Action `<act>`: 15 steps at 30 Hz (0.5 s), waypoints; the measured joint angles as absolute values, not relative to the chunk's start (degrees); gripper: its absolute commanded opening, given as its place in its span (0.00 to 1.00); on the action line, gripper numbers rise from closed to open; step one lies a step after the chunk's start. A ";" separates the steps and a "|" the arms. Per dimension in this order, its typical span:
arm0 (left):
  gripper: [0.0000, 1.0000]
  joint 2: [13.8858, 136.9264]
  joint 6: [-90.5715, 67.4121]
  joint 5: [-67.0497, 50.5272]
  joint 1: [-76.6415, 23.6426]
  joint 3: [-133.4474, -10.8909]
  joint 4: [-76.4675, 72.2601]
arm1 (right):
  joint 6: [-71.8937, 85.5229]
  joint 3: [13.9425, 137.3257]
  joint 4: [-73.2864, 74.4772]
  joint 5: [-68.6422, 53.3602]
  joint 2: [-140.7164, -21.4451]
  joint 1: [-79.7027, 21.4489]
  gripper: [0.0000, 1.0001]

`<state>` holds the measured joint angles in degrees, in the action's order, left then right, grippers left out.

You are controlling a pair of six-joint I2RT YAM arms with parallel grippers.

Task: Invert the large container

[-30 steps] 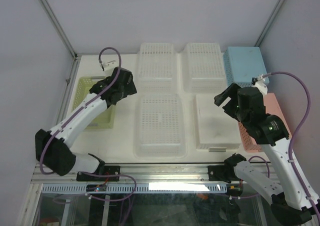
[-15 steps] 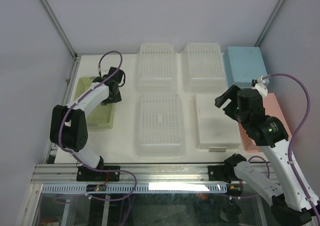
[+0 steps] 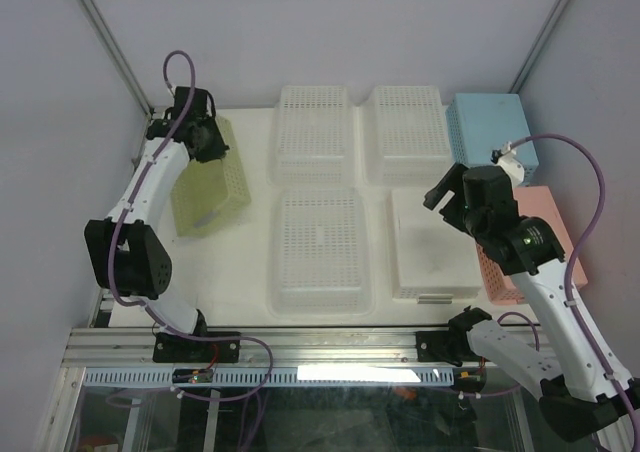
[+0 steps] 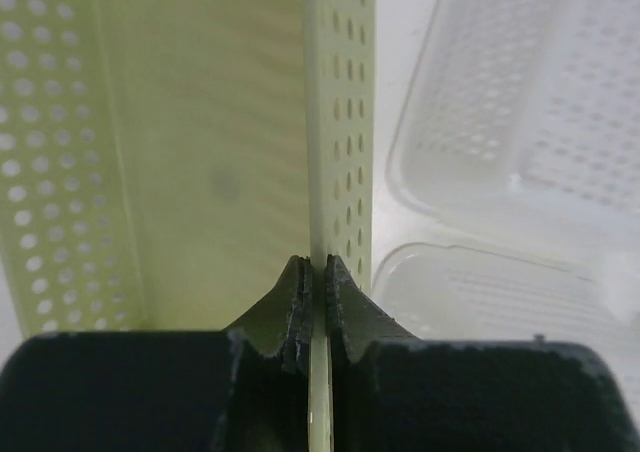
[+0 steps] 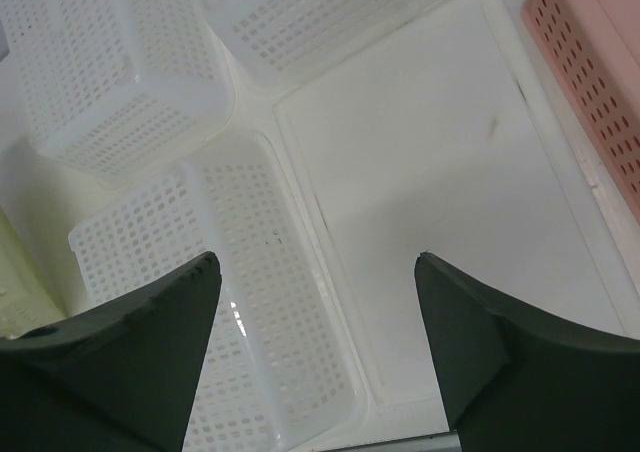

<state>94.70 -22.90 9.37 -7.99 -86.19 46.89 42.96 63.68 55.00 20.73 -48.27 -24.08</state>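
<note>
A white basket (image 3: pixel 320 252) lies flat in the middle of the desk, toward the near edge, and neither arm touches it. Whether its opening faces up or down I cannot tell from these views. Just to its right sits the solid-based white basket (image 3: pixel 432 244). Behind them, toward the far edge, stand the rear-left small basket (image 3: pixel 314 122) and the rear-right small basket (image 3: pixel 406 120). The right gripper (image 3: pixel 440 187) hangs above the solid-based white basket, fingers spread wide with nothing between them, seemingly waiting. Near the far left corner, the left gripper (image 3: pixel 203 140) is clamped on one wall of the yellow-green basket (image 3: pixel 212 177), holding it raised and tilted on edge. That looks like a tipping move on the task's large container. The blue basket (image 3: pixel 490 132) and the pink basket (image 5: pixel 600 62) line the right edge.
</note>
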 measured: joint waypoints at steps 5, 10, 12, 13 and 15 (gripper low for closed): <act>0.00 93.95 -22.96 -5.02 -2.70 -91.35 44.93 | 42.98 64.10 54.24 20.69 -49.52 -24.08 0.82; 0.00 92.05 -26.09 -23.51 4.21 -87.68 39.31 | 42.96 64.42 53.76 20.45 -50.96 -24.08 0.82; 0.00 91.26 -29.80 -31.22 7.73 -83.90 33.87 | 42.96 64.84 53.65 20.25 -51.75 -24.08 0.82; 0.00 90.94 -32.14 -34.70 9.26 -81.65 30.72 | 42.92 65.10 53.65 20.18 -52.18 -24.08 0.82; 0.00 90.63 -38.24 -41.10 12.16 -76.69 23.35 | 42.83 65.60 53.56 20.08 -52.80 -24.08 0.82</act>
<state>90.63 -38.24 -41.10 12.16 -76.69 23.35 42.83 65.60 53.56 20.08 -52.80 -24.08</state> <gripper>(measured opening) 0.037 0.821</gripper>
